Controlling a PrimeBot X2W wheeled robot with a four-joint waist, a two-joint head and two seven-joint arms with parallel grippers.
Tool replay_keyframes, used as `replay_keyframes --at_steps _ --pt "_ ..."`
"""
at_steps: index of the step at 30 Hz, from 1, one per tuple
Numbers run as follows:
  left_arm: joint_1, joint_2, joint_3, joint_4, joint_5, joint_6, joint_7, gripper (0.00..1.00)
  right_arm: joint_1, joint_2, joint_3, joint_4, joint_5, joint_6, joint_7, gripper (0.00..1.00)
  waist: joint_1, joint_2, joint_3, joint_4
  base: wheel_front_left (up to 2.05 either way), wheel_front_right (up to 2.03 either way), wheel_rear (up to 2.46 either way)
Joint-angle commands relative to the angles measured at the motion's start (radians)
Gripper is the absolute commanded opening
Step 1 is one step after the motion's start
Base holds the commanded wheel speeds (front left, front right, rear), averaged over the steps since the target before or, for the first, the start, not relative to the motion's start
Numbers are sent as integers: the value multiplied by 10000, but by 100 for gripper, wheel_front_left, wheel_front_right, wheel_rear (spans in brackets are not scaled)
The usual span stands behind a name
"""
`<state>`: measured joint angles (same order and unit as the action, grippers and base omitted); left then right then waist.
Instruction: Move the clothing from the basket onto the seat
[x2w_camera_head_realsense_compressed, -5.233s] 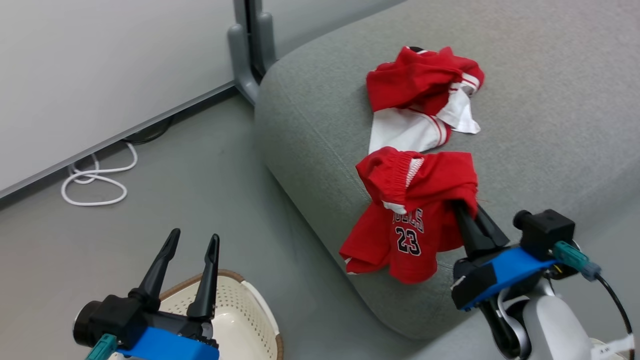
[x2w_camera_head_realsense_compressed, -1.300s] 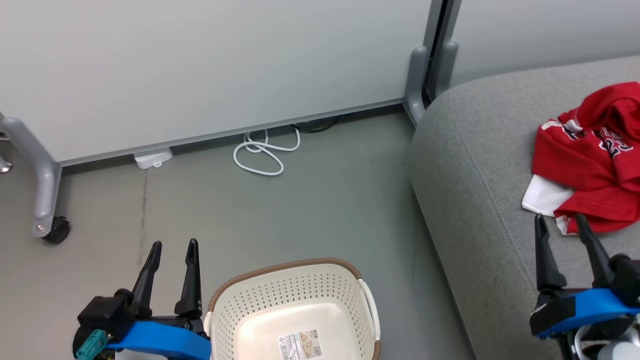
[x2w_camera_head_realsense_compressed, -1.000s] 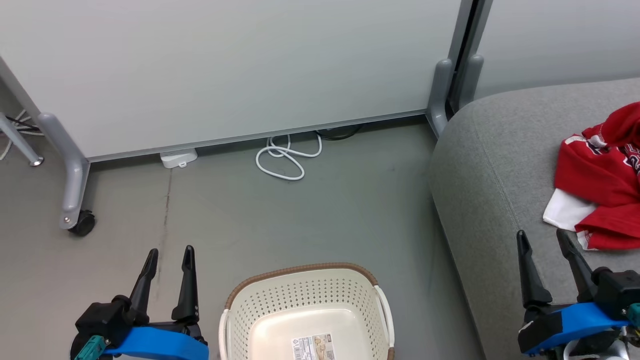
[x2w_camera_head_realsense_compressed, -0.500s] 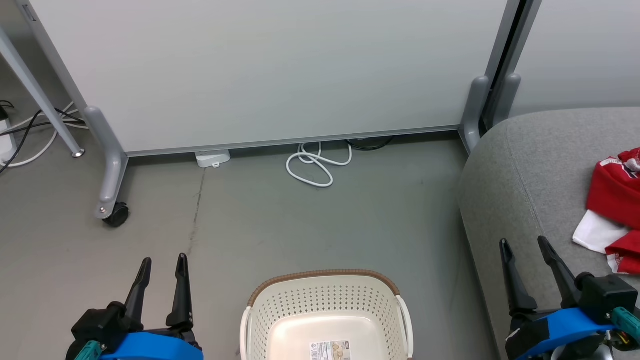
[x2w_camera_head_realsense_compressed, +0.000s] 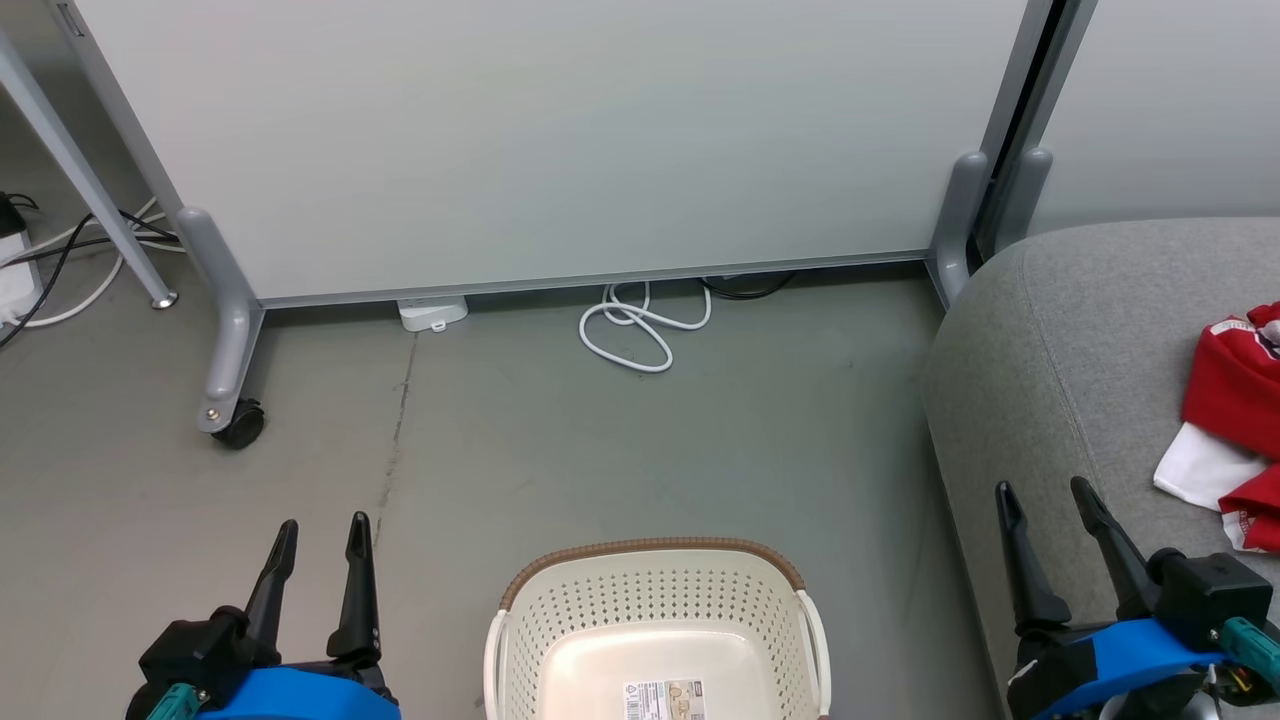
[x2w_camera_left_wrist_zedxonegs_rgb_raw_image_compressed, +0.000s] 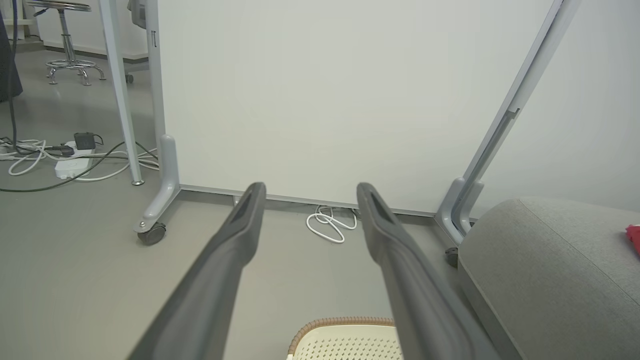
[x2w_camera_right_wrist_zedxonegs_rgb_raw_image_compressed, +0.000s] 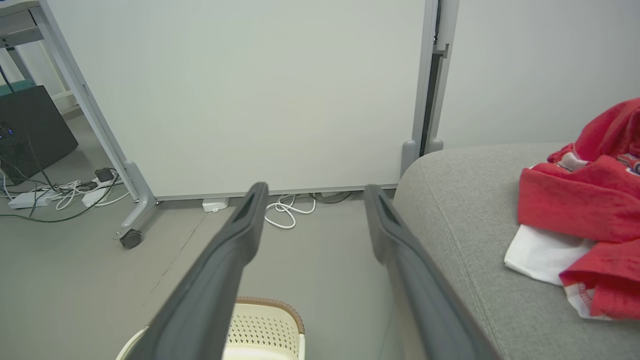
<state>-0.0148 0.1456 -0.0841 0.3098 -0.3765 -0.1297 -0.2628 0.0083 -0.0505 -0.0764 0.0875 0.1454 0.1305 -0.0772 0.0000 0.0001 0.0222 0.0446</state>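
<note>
**A:** The left gripper (x2w_camera_head_realsense_compressed: 324, 522) is spotted at 7 o'clock of the head view, its fingers parted wide over the grey floor (x2w_camera_head_realsense_compressed: 500, 440).

**B:** And the right gripper (x2w_camera_head_realsense_compressed: 1040, 486) is picked up at 5 o'clock, spread just as wide and seen against the near edge of the seat (x2w_camera_head_realsense_compressed: 1060, 340).

**A:** The basket (x2w_camera_head_realsense_compressed: 650, 546) is set on the floor at 6 o'clock, between the two grippers. A sticker label (x2w_camera_head_realsense_compressed: 663, 698) is shown on its pale bottom.

**B:** The clothing (x2w_camera_head_realsense_compressed: 1235, 400) is found on the seat at 3 o'clock, a red heap with a white panel beneath, well apart from the basket.

**A:** At the basket's 12 o'clock, a coiled white cable (x2w_camera_head_realsense_compressed: 640, 330) is laid by the partition panel (x2w_camera_head_realsense_compressed: 560, 140).
</note>
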Motion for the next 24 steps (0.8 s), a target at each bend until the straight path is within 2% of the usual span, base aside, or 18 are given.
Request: replay_keyframes --at_steps 1,13,14,19,24 --pt "-19 56 -25 14 66 -13 -29 100 54 1 14 33 55 5 -50 100 0 -1 8 -10 0 0 0" --pt "-43 123 -183 90 -24 -13 -29 100 35 1 66 132 173 5 -126 100 0 -1 3 13 0 0 0" --pt "-2 80 -192 80 -23 0 0 0 -1 0 63 140 152 2 -54 0 0 -1 4 12 0 0 0" --pt "259 -90 -257 481 -54 0 65 0 39 42 61 619 181 0 -8 0 0 -1 3 11 0 0 0" --pt "189 -135 -135 411 -754 -1 269 0 -71 39 -2 714 990 0 136 0 0 -1 -4 -4 0 0 0"
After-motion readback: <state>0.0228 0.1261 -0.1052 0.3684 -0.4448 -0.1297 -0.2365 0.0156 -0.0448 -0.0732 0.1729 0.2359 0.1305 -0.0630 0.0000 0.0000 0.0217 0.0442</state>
